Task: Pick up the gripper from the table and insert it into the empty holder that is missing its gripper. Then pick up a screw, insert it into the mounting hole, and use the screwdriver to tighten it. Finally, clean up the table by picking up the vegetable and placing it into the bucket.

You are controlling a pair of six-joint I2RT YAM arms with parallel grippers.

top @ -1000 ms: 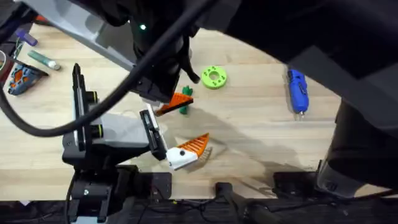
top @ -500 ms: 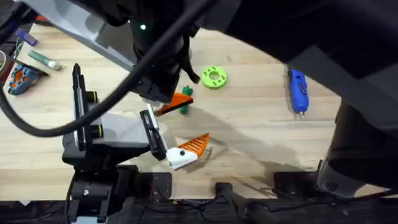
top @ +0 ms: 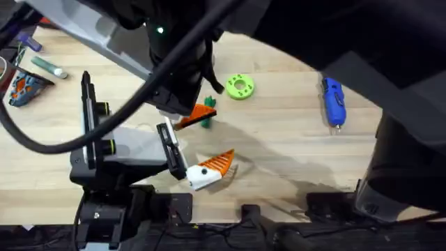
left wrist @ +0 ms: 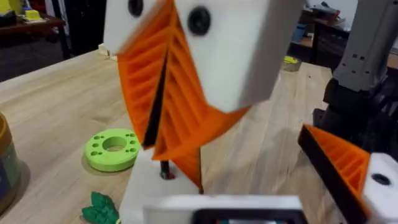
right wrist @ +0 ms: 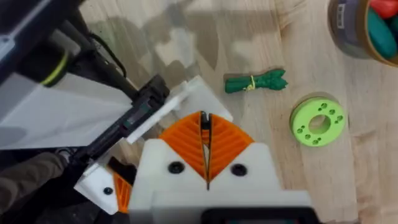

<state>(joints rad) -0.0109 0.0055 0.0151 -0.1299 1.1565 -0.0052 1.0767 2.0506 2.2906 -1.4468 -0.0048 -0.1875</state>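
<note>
I am holding my right gripper [right wrist: 205, 149] pressed closed above the white holder [right wrist: 193, 102], with my left gripper [top: 212, 169] apparently spread open nearby.

arms [top: 125, 150]: blk/grey | fingers [right wrist: 186, 146]: white, orange ribbed pads | green LED, prob.

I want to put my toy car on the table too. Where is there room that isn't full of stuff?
Bare wood lies between the lime-green disc and the blue screwdriver, and toward the near edge below them. It is crowded around the green vegetable, where the right gripper sits, and by the left gripper. The far left corner holds a marker pen and other small things.
</note>
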